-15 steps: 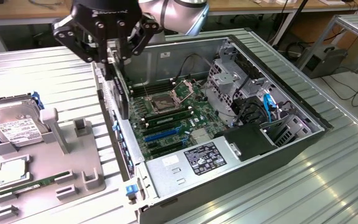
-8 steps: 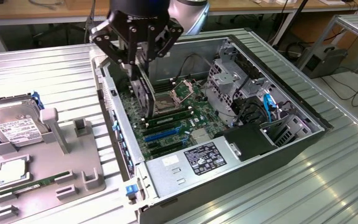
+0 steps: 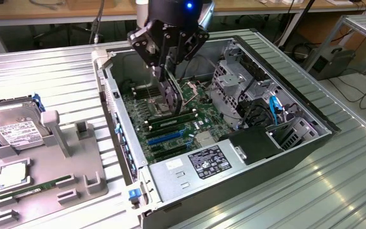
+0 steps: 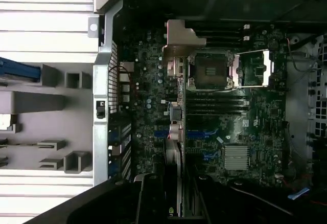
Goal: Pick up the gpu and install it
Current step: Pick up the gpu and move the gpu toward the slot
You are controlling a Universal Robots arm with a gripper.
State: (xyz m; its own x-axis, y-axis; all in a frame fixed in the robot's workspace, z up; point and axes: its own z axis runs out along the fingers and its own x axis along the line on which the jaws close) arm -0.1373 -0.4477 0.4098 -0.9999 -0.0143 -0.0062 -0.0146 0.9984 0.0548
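Observation:
My gripper (image 3: 169,69) hangs over the open computer case (image 3: 310,114) and is shut on the gpu (image 3: 171,98). The gpu is a thin dark card held on edge, pointing down toward the motherboard (image 3: 196,107). Its lower end sits over the board near the CPU socket, and I cannot tell whether it touches. In the wrist view the gpu (image 4: 174,132) appears edge-on, with its silver bracket (image 4: 181,37) at the far end beside the CPU socket (image 4: 210,71) and the gripper (image 4: 171,201) at the near end. The blue expansion slots (image 3: 167,138) lie nearer the power supply.
A grey fixture tray (image 3: 49,186) at the exterior view's left carries a silver hard drive (image 3: 15,126) and a green memory stick (image 3: 30,189). Inside the case are the power supply (image 3: 199,164), a drive cage (image 3: 237,78) and cables (image 3: 275,107). The case walls stand well away from the card.

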